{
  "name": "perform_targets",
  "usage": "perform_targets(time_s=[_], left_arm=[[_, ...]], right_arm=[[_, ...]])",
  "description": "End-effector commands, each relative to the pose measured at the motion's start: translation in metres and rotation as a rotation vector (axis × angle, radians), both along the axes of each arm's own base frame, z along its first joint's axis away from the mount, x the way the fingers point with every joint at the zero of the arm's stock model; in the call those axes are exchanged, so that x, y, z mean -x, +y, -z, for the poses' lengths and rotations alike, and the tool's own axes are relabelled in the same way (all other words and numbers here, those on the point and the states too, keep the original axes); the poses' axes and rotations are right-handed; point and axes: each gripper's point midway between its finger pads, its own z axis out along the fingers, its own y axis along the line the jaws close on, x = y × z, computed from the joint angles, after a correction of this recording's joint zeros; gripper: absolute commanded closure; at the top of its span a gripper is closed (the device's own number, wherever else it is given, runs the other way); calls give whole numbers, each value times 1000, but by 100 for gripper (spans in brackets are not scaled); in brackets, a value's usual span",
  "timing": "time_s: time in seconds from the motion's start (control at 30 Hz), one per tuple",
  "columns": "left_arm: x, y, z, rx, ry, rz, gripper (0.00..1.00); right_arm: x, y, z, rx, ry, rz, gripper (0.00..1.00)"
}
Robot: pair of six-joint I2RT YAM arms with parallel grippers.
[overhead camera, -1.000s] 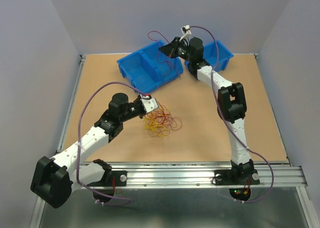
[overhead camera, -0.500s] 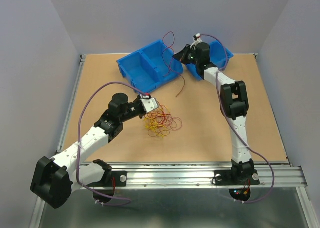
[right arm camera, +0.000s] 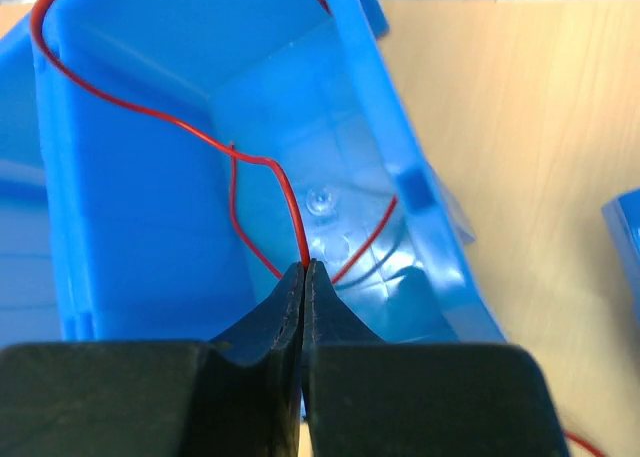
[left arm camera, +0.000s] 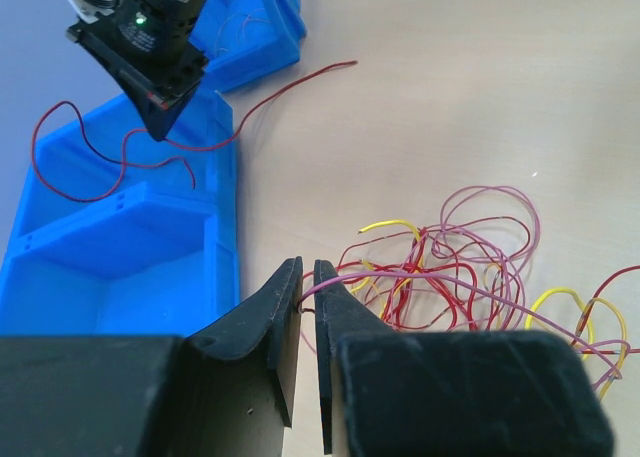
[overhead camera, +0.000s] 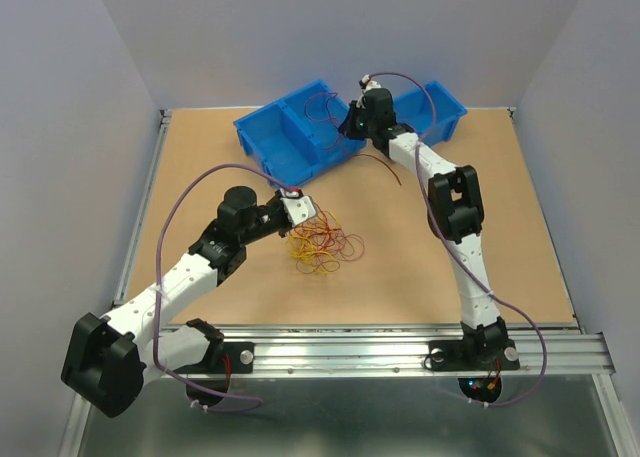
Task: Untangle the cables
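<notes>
Right gripper (right arm camera: 304,267) jaws clamped on a thin red wire (right arm camera: 290,202) over the blue plastic bin (right arm camera: 130,207). Left gripper (left arm camera: 307,277) jaws pinching the red-and-yellow wire tangle (left arm camera: 440,280).

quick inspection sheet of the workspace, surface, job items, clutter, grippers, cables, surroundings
surface: tan wooden tabletop, metal rail along the near edge
job's things: loose tangle of red, yellow and pink wires lying on the table; one separate red wire looping over the divided blue bin, one end trailing onto the table
clutter: second blue bin at the far edge
grippers: left gripper shut on a strand of the tangle; right gripper shut on the red wire
cables: purple-grey arm cables arching off both arms
surroundings: plain pale walls on three sides
</notes>
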Motion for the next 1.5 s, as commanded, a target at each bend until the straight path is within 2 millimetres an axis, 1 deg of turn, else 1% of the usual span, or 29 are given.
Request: perform_targets(time_s=[0.0, 0.03, 0.07, 0.1, 0.13, 0.2, 0.3, 0.33, 0.4, 0.43, 0.53, 0.6, 0.73, 0.9, 0.93, 0.97, 1.0, 1.03, 1.07, 1.1, 1.13, 1.17, 1.27, 1.3, 1.33, 1.37, 1.4, 1.47], left_arm=[[-2, -5, -26, 50, -60, 9, 78], [-2, -5, -26, 50, -60, 11, 78], [-2, -5, -26, 50, -60, 11, 78], [-2, -4, -27, 50, -62, 11, 78], [-2, -4, -27, 50, -62, 11, 78], [-2, -5, -27, 49, -64, 13, 78], [-2, -5, -26, 49, -62, 13, 78], [-2, -5, -25, 48, -58, 13, 78], [-1, -5, -26, 49, -62, 16, 78], [-2, -5, -25, 46, -61, 16, 78], [-2, -5, -25, 47, -58, 16, 78], [-2, -5, -25, 46, -59, 15, 78], [-2, -5, -24, 45, -56, 14, 78], [-2, -6, -23, 43, -54, 18, 78], [-2, -5, -24, 42, -57, 15, 78], [-2, -6, -24, 43, -58, 16, 78], [-2, -6, -23, 43, -53, 16, 78], [-2, -6, -24, 43, -55, 18, 78], [-2, -6, -24, 44, -55, 19, 78], [-2, -6, -24, 44, -54, 16, 78], [-1, -6, -26, 47, -59, 17, 78], [-1, -5, -26, 47, -59, 17, 78], [-1, -4, -27, 48, -66, 13, 78], [-1, -5, -25, 46, -64, 13, 78], [-1, -5, -26, 48, -64, 13, 78], [-2, -4, -25, 46, -64, 10, 78], [-2, -5, -24, 45, -60, 12, 78], [-3, -4, -24, 44, -60, 7, 78]], right_arm=[[-13, 10, -21, 125, -103, 53, 99], [-11, 18, -23, 145, -122, 38, 99], [-13, 20, -22, 158, -132, 38, 100], [-14, 24, -27, 162, -152, 31, 99], [-18, 22, -25, 187, -163, 57, 99], [-18, 28, -22, 218, -183, 43, 99], [-22, 35, -15, 242, -206, 8, 99], [-23, 36, -6, 258, -204, 4, 99], [-25, 38, -2, 296, -227, -8, 99], [-25, 40, 5, 320, -230, -19, 99], [-26, 42, 9, 329, -237, -34, 99], [-24, 43, 10, 328, -236, -48, 99], [-22, 46, 3, 325, -249, -69, 99], [-18, 46, 6, 355, -250, -80, 98], [-15, 46, 1, 360, -251, -77, 94], [-15, 44, -2, 366, -255, -73, 83], [-14, 43, -8, 369, -263, -64, 81], [-13, 42, -12, 379, -268, -53, 80], [-12, 38, -25, 397, -285, -15, 74], [-11, 37, -30, 406, -291, 5, 70], [-12, 32, -35, 444, -309, 21, 68], [-9, 32, -45, 448, -324, 24, 64], [-3, 30, -64, 434, -344, 36, 62], [-1, 29, -66, 432, -347, 36, 61], [0, 31, -73, 418, -368, 38, 60], [3, 30, -89, 405, -392, 44, 57], [6, 29, -83, 406, -391, 43, 56], [11, 27, -90, 397, -402, 50, 52]])
